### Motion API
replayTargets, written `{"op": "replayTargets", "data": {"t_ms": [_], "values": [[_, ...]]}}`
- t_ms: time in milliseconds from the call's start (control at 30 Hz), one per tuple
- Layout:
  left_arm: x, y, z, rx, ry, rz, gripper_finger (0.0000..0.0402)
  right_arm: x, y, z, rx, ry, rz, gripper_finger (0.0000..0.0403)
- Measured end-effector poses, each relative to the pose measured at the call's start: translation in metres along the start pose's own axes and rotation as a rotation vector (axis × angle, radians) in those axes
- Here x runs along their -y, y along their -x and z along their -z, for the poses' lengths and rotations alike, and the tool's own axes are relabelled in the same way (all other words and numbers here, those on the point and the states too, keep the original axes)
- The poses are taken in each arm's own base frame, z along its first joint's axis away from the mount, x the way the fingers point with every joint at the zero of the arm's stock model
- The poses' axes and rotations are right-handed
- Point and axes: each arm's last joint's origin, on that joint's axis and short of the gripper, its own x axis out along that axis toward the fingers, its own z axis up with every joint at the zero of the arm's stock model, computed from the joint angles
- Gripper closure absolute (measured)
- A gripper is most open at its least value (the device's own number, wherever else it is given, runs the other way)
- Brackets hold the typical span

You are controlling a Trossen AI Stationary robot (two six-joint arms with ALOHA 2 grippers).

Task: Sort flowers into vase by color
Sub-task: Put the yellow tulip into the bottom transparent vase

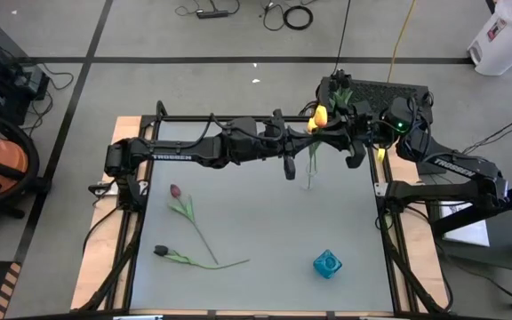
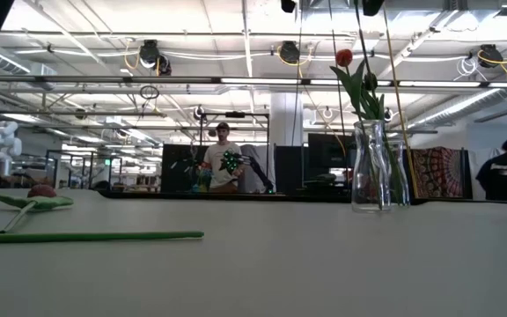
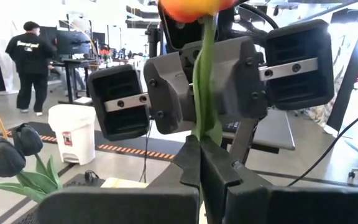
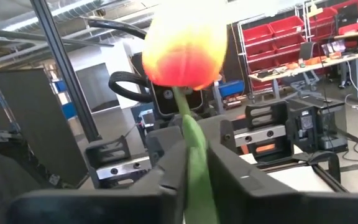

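Observation:
A yellow-orange tulip [image 1: 320, 116] is held up over the table's far right part, between both grippers. My left gripper [image 3: 201, 149] and my right gripper [image 4: 194, 155] are both shut on its green stem and face each other. In the low view a clear glass vase [image 2: 372, 167] holds a red tulip [image 2: 344, 57], and dark and yellow cables come down from the top edge behind the vase. A pinkish-red tulip [image 1: 174, 190] and a dark tulip [image 1: 160, 251] lie flat on the table's left half. My left gripper pinches the yellow tulip's stem [image 3: 202, 127] between its two fingers, below the right gripper's hold. It comes level from the table's left, across the stem. The stem rises upright from the fingers to the head. My right gripper pinches the stem just under the head [image 4: 191, 134], coming level from the table's right, across the stem. The head [image 4: 182, 53] stands upright right above its fingers, lifted clear.
A small blue faceted vase [image 1: 327, 264] stands near the table's near right corner. Dark tulips [image 3: 5, 155] with leaves show off to one side in the left wrist view. A second glass vessel [image 2: 400, 176] stands behind the clear vase. People stand in the room beyond.

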Motion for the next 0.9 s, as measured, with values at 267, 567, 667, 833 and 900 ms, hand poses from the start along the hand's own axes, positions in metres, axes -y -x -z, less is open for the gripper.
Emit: {"op": "replayTargets", "data": {"t_ms": [267, 567, 667, 833, 900], "values": [[0.005, 0.000, -0.001, 0.003, 0.001, 0.009, 0.0365, -0.002, 0.002, -0.001, 0.008, 0.027, 0.003, 0.0398], [0.005, 0.010, -0.009, -0.042, -0.010, -0.122, 0.0307, -0.011, 0.016, -0.009, 0.054, 0.079, 0.024, 0.0401], [0.003, 0.017, -0.016, -0.071, -0.024, -0.182, 0.0300, -0.016, 0.026, -0.011, 0.069, 0.107, 0.074, 0.0402], [-0.002, 0.034, -0.027, -0.153, -0.086, -0.257, 0.0299, -0.024, 0.048, -0.010, 0.056, 0.147, 0.217, 0.0402], [-0.003, 0.038, -0.030, -0.175, -0.096, -0.303, 0.0299, -0.027, 0.058, -0.008, 0.040, 0.168, 0.285, 0.0402]]}}
